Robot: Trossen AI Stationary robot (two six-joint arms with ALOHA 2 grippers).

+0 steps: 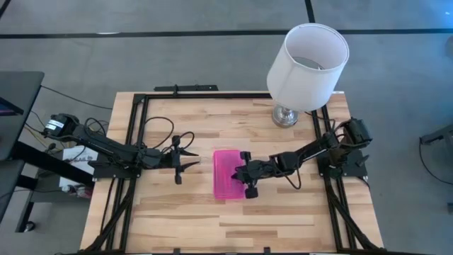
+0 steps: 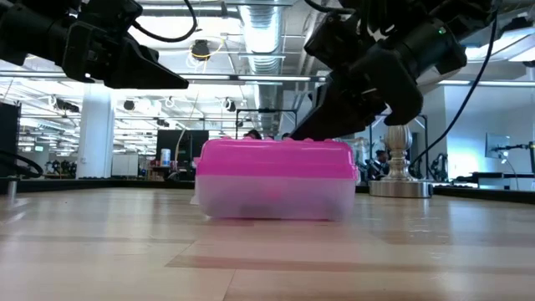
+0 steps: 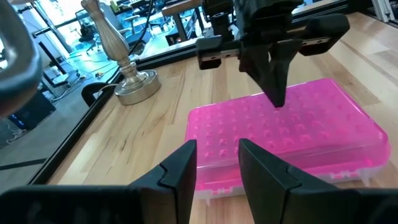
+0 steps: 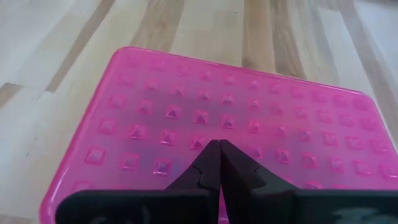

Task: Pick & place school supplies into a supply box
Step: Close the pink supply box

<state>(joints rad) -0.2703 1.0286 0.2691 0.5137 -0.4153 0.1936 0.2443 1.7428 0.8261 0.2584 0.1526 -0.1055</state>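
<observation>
Both arms are matte black all over, skinny jointed links with loose black cables looping off them. The left gripper point(image 1: 185, 159) has two flat tapered fingers point(image 3: 180, 171) with angular edges. The right gripper point(image 1: 247, 175) has chunkier black housings behind pointed fingers point(image 4: 208, 163).

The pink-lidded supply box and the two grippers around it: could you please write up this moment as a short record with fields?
box: small rectangular case with clear plastic base and studded bright pink lid, lid down, on the wooden table
loose supplies: none visible on the table
right gripper: fingers shut, tips down on the pink lid
left gripper: fingers parted, holding nothing, hovering off the box's side, apart from it
other: white-shaded lamp on a silver base at the table's far edge
</observation>
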